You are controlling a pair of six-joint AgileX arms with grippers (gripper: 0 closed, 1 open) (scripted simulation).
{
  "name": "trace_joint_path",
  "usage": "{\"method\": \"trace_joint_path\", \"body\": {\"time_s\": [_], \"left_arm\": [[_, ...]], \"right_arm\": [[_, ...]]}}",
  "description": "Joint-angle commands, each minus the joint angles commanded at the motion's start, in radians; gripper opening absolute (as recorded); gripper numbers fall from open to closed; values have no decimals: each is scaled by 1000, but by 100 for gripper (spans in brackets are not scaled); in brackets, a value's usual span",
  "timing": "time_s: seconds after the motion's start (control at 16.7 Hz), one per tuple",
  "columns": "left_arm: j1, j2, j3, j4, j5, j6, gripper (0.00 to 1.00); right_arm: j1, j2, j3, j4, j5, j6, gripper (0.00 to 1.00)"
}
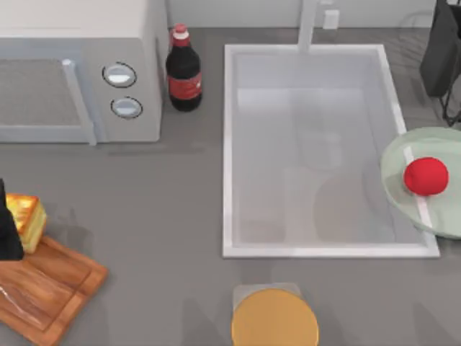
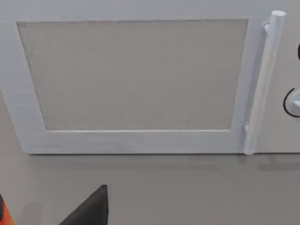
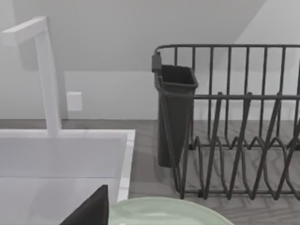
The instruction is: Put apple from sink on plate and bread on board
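Left claw [image 1: 9, 231] sits at the table's far left edge as a dark shape, right against the bread [image 1: 26, 220]. Whether its fingers clamp the bread or merely touch it, cannot tell. Bread is a yellow block with an orange-brown crust, resting at the upper corner of the wooden board [image 1: 47, 288]; board lies angled at the lower left of the table.

Left wrist view: one dark fingertip [image 2: 91, 208] at the frame's edge, an orange sliver beside it, and beyond, the white microwave [image 2: 133, 79] door with its vertical handle.

Right claw: one dark fingertip [image 3: 93, 208] seen in the right wrist view, close to the pale green plate [image 3: 161, 212]; open or closed, cannot tell. Same view takes in the white tap post [image 3: 47, 79], the sink [image 3: 65, 140] rim, and a black dish rack [image 3: 229, 122] with a cutlery cup.

Apple [image 1: 426, 176], red and round, lies on the plate [image 1: 410, 209] at the table's right edge. Plate overlaps the sink's right rim. Sink [image 1: 229, 151] basin otherwise bare.

Cola bottle [image 1: 184, 70] stands upright between the microwave [image 1: 79, 43] and the sink. Small round orange disc [image 1: 274, 318] sits near the bottom edge, just below the sink.
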Motion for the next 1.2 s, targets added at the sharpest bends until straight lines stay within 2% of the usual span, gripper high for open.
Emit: {"method": "trace_joint_path", "body": {"time_s": [0.78, 1.02, 1.2], "left_arm": [[-6, 1200, 837, -728, -8, 84, 100], [-7, 1421, 991, -861, -10, 99, 100], [-7, 1475, 1033, -895, -10, 103, 100]], "right_arm": [[0, 0, 0, 0, 0, 0, 100], [0, 0, 0, 0, 0, 0, 100], [0, 0, 0, 0, 0, 0, 100]]}}
